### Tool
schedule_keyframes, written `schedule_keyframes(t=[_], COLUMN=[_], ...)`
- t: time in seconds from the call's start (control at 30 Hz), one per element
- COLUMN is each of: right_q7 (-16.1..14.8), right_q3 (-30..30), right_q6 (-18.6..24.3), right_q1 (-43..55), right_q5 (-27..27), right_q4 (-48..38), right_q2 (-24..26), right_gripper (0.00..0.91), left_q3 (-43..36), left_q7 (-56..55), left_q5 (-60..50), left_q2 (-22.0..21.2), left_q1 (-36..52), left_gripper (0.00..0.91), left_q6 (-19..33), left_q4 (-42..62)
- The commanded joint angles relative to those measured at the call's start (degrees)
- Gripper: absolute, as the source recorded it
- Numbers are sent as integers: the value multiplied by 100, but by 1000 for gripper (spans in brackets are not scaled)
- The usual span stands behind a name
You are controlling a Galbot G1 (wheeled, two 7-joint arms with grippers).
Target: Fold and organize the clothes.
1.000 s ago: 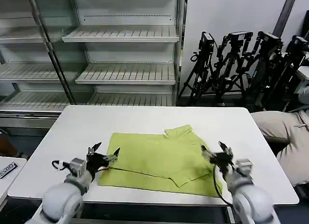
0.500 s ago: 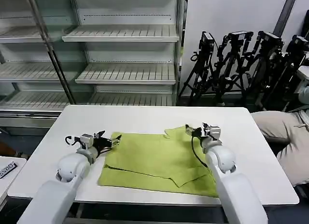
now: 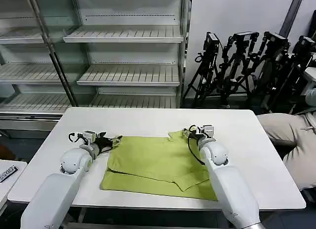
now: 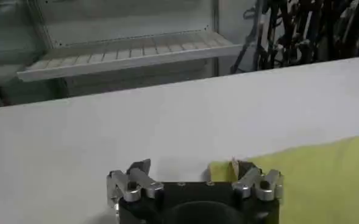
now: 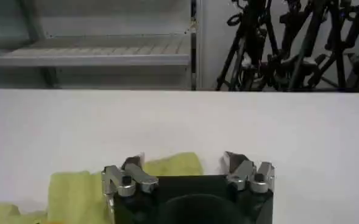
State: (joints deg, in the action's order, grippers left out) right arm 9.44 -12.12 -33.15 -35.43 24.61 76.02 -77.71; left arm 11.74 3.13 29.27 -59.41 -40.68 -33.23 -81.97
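Head view: your left gripper and right gripper, fingers spread, straddle the shirt far corners; close shallow and fabric slips free.

1. This looks like a robotics lab or recording studio — a test space got up to resemble a shop.
2. Bare white retail-style shelving fills the upper left and centre of the frame, with slatted shelves and nothing stocked on them.
3. A cluster of black camera tripods stands against the plain white wall at the upper right.
4. A plain white table occupies the lower middle — a work surface, not household furniture.
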Motion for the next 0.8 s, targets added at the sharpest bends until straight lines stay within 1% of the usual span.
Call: schedule_keyframes(t=[0.03, 0.33, 0.6, 0.7, 0.8], right_q7=[0, -65, -134, -153, -161], right_q3=[77, 68, 39, 20, 7], right_q6=[-8, 2, 13, 112, 143], right_q1=[114, 14, -23, -46, -141], right_q5=[127, 107, -16, -37, 8], right_q4=[-270, -79, 20, 83, 390], right_q2=[-52, -23, 3, 10, 79], right_gripper=[0, 0, 0, 0, 0], left_q3=[-68, -81, -67, -42, 23], left_q7=[83, 146, 199, 205, 191], left_q5=[-12, -57, -73, -74, -60], left_q2=[-4, -50, -68, -96, -124], left_q1=[171, 63, 10, -14, -20], left_gripper=[20, 20, 20, 20, 20], left_q6=[-3, 1, 3, 3, 9], left_q4=[267, 172, 103, 91, 60])
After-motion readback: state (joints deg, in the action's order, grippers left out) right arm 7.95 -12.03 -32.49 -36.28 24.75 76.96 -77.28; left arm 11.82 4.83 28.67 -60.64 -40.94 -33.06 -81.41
